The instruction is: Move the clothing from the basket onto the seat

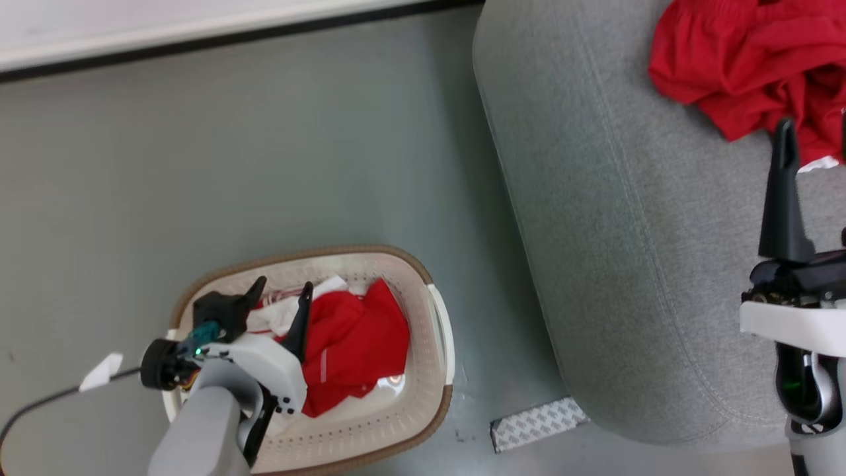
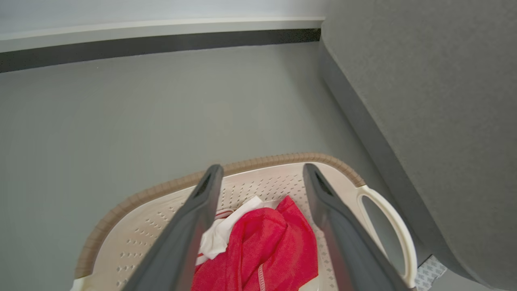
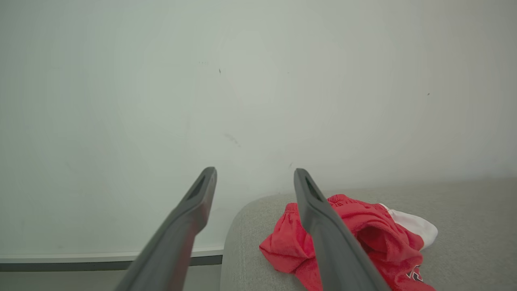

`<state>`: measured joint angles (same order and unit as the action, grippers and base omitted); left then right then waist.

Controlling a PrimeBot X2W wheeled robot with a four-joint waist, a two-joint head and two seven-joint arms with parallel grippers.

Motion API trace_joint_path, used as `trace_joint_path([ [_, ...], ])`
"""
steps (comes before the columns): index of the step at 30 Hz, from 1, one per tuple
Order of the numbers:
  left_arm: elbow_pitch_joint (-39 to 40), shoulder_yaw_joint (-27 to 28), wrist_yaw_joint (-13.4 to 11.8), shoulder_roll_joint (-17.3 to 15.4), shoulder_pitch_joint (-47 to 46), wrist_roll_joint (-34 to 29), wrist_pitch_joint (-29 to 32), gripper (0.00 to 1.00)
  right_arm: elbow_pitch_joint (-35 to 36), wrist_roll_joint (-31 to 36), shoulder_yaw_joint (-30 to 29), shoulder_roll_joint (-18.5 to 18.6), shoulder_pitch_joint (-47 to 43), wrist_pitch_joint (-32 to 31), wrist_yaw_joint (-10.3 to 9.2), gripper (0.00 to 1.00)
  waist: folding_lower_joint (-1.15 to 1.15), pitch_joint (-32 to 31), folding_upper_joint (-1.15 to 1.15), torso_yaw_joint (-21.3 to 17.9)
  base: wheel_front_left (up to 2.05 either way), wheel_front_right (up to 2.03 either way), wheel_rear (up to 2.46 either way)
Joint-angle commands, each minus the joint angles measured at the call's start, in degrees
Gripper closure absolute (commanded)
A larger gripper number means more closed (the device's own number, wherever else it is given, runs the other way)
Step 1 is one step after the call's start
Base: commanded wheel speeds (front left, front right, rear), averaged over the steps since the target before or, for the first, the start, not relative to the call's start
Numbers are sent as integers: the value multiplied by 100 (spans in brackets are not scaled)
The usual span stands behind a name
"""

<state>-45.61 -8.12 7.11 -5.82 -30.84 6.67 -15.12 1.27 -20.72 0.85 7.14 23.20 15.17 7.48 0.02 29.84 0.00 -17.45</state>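
Head view: a red garment [image 1: 747, 66] lies crumpled on the seat [image 1: 628, 264] toward its far end, so that share of the job looks done.
To move: red and white clothing [image 1: 357, 344] sits bunched in the basket [image 1: 433, 317], which stands on the floor [image 1: 264, 165] beside the seat.
Left claw [image 1: 284, 285]: spread wide and empty above the basket, one finger on each side of the pile; whether it touches the cloth cannot be told.
Right claw [image 3: 254, 171]: wide open, holding nothing, over the seat beside the red garment.
Progress: roughly midway by the look of it; at least one lift and carry is left.
Hidden: the left arm [image 1: 198, 423] covers part of the pile, so the number of pieces is unclear; the picture's edges cut off the red garment.
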Motion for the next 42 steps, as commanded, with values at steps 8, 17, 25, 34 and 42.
trace_joint_path([
  [8,-1272,-557,34,-221,-989,-286,281,0,374,-43,-227,-147,399,-3,4,0,-2,1061,0,-144,0,0,0],
  [17,-2300,-1066,33,-399,-1746,-262,685,0,532,-83,-143,-318,737,-3,4,0,-2,1760,0,-383,0,0,0],
  [25,-2622,-1326,31,-625,-2169,-40,950,0,685,-181,-12,-410,936,-3,4,0,-2,2312,0,-696,0,0,0],
  [34,-2748,-1771,32,-708,-2311,249,1447,0,1035,-27,-17,-430,824,-4,4,0,-2,2616,0,-606,12,12,12],
  [42,-2658,-2315,29,-863,-2410,745,1857,70,1140,58,-12,-429,859,-3,4,0,-2,2650,0,-522,4,4,4],
])
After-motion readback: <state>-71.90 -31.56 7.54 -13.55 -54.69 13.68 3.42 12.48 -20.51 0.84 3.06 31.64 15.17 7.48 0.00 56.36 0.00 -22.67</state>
